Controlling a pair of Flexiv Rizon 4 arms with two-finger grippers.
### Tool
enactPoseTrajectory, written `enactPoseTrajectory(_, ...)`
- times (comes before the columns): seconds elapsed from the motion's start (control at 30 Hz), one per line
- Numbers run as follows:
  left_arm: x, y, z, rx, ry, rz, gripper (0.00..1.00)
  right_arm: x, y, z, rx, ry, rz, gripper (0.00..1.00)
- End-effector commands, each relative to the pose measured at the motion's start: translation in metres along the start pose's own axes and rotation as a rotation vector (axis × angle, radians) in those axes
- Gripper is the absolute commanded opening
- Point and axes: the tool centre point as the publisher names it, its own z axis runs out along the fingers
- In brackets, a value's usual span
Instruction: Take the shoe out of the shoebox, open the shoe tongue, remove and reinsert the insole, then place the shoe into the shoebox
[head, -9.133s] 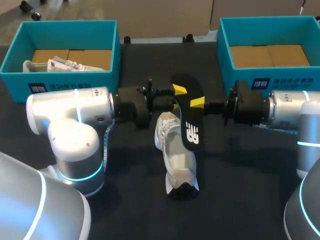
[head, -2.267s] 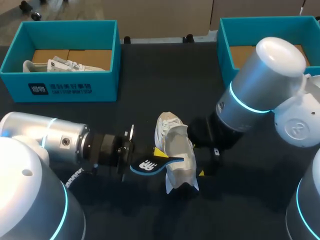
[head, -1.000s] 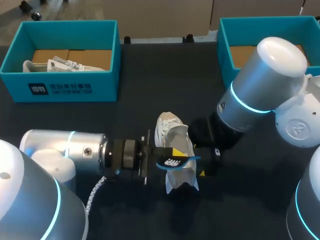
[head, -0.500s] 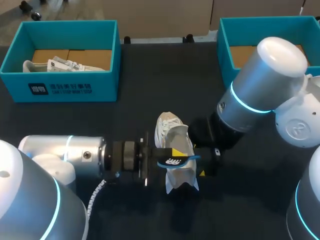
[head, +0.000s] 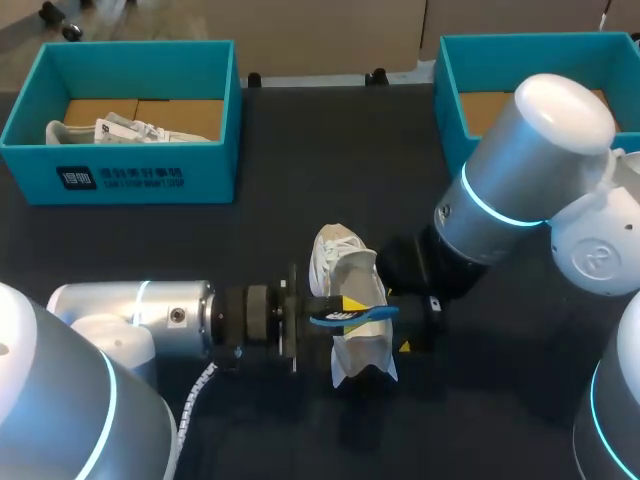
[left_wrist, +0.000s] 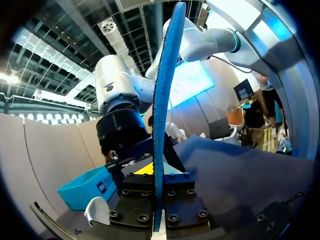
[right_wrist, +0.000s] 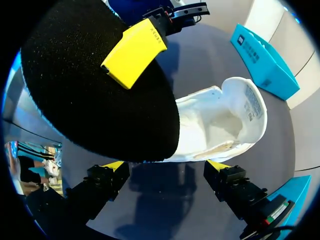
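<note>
Step, likely: insole reinsertion | left gripper (left_wrist: 159, 192) pinches blue-edged black foam insole (head: 352, 313) edge-on over white fabric shoe (head: 340, 262), mid-table | right gripper (right_wrist: 166, 167) spread at shoe's right, contact unclear | next: angle it toe-first into the opening.

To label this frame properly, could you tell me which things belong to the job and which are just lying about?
Job: shoe, insole, left pincer, probably right shoebox.
Lying about: left shoebox, spare shoe inside it.

Insole (head: 352, 315) over shoe (head: 349, 264); shoebox (head: 150, 181) behind, left
</note>
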Motion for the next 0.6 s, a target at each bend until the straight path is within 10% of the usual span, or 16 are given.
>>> enactPoseTrajectory(0.03,0.000,0.005,0.009,-0.001,0.006,0.001,0.00,0.001,-0.001,0.001,-0.002,-0.001,-0.001,1.00)
enactPoseTrajectory(0.6,0.001,0.020,0.005,-0.013,-0.011,-0.021,0.00,0.001,-0.001,0.001,-0.002,-0.001,-0.001,1.00)
